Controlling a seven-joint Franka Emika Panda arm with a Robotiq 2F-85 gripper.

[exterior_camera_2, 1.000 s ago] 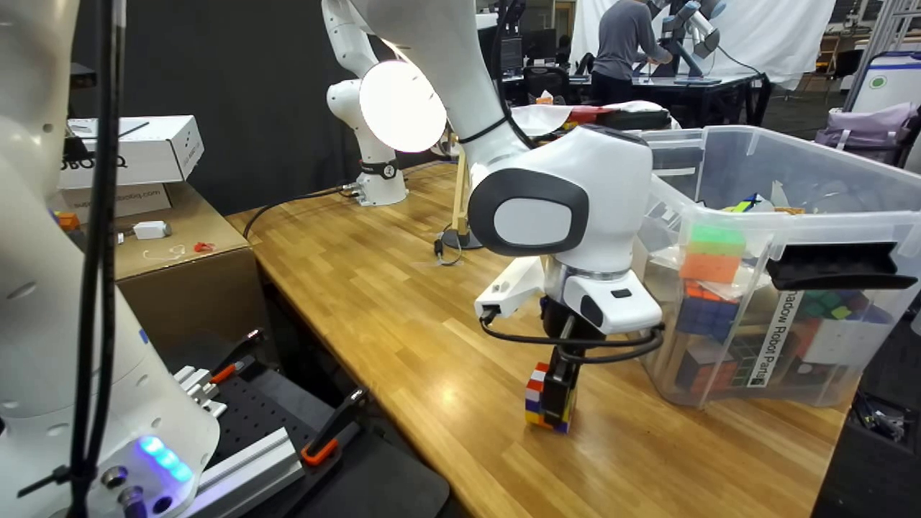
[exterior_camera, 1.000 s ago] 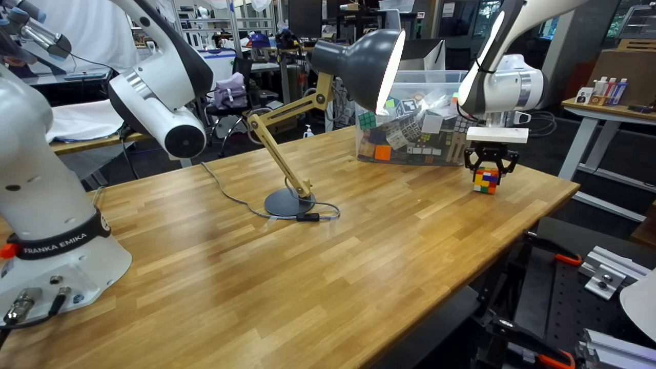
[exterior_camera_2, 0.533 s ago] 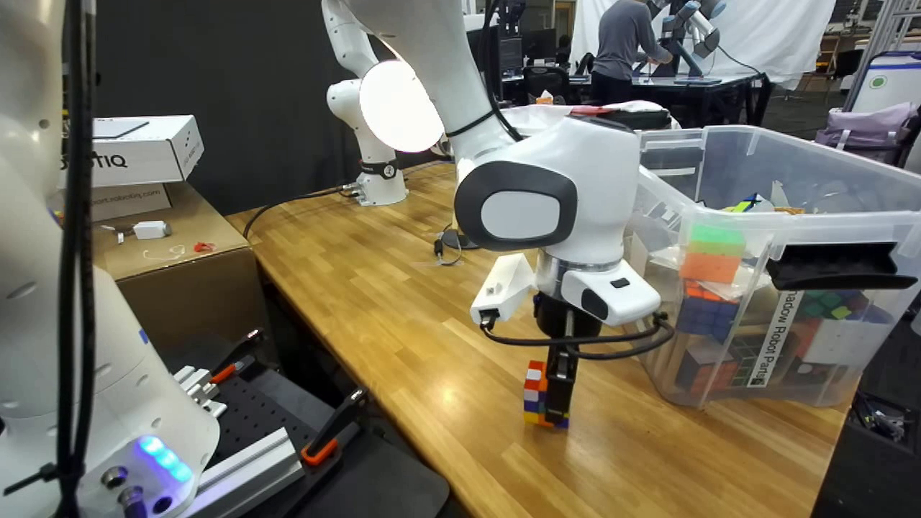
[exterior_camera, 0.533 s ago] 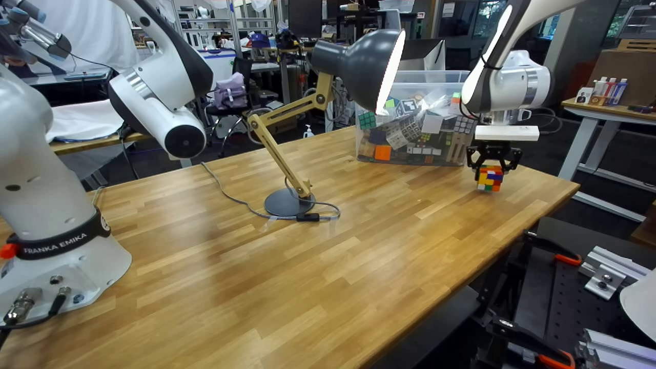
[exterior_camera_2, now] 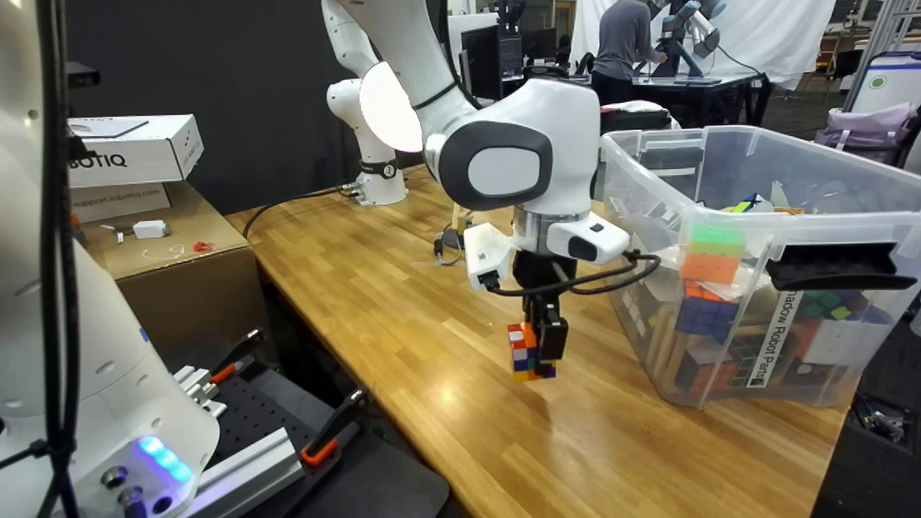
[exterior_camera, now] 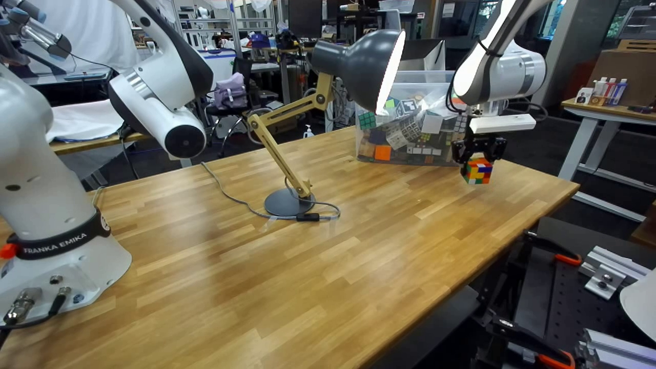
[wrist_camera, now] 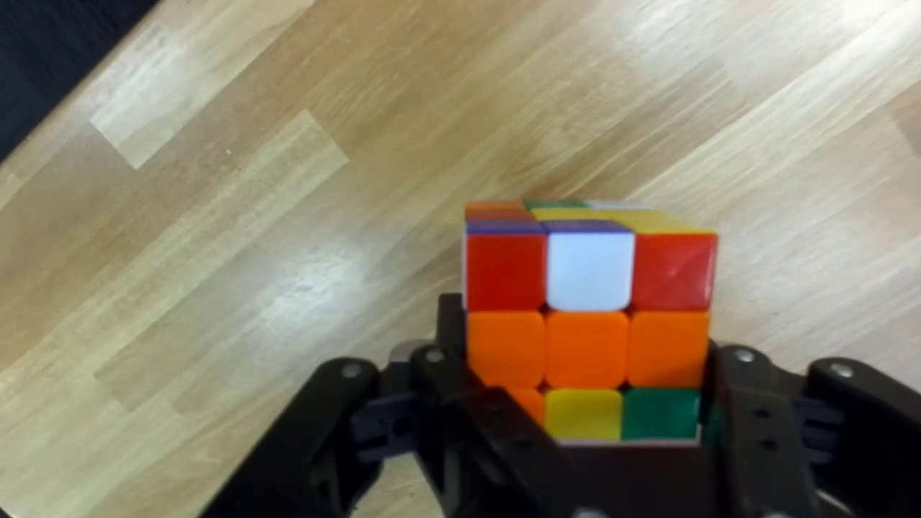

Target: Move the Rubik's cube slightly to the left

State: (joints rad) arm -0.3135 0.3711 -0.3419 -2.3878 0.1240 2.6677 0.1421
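The Rubik's cube, small with red, orange, yellow, white, blue and green squares, shows in both exterior views (exterior_camera: 478, 172) (exterior_camera_2: 524, 350) and in the wrist view (wrist_camera: 588, 349). My gripper (wrist_camera: 580, 344) is shut on it, with one black finger on each of two opposite sides. The gripper also shows in both exterior views (exterior_camera: 477, 163) (exterior_camera_2: 551, 338), above and around the cube. The cube hangs above the wooden table (exterior_camera_2: 446, 360), with a gap and a dark reflection below it. One finger covers a lower corner of the cube in the wrist view.
A clear plastic bin (exterior_camera_2: 806, 224) of mixed items stands on the table near the cube. A desk lamp (exterior_camera: 289, 203) with a cable stands farther along the table. Another robot arm (exterior_camera: 56, 215) is mounted at the far end. The table edge shows in the wrist view (wrist_camera: 79, 90).
The gripper stays shut on the cube and has raised it off the table. Gripper and cube have moved up and left in both exterior views since half a second ago, and have turned a little.
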